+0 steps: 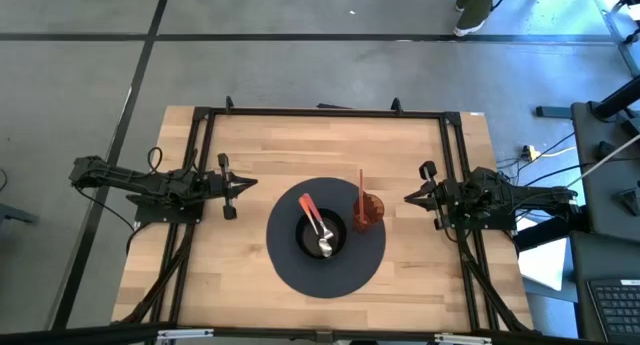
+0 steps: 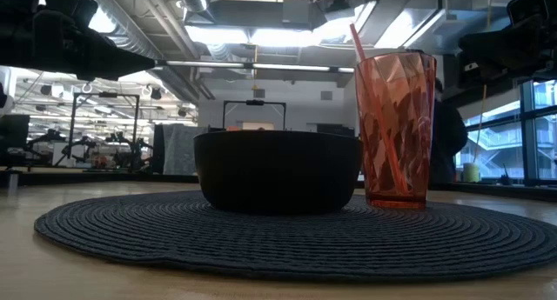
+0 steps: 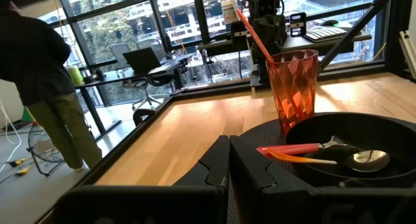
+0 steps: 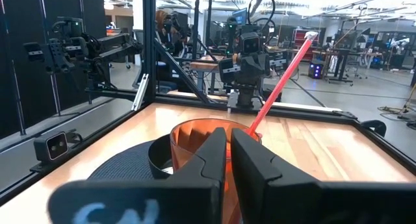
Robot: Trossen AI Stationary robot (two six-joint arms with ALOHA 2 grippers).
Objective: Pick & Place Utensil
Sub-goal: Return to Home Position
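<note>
**While both arms wait apart, utensils lie in the bowl**

At the centre of the round mat (image 1: 290, 273), the black bowl (image 1: 340, 247) holds the orange spoon (image 3: 305, 160) and the pink fork (image 3: 294, 149), handles toward 11 o'clock. A red cup (image 1: 371, 211) stands at the bowl's 2 o'clock. The left gripper (image 1: 248, 185) is at the mat's 9 o'clock and the right gripper (image 1: 410, 197) at its 3 o'clock. Both have their fingers pressed together and hold nothing.

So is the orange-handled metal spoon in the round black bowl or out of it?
In: the orange-handled spoon lies inside the black bowl beside the pink-handled fork, its metal head resting on the bowl's floor.
</note>
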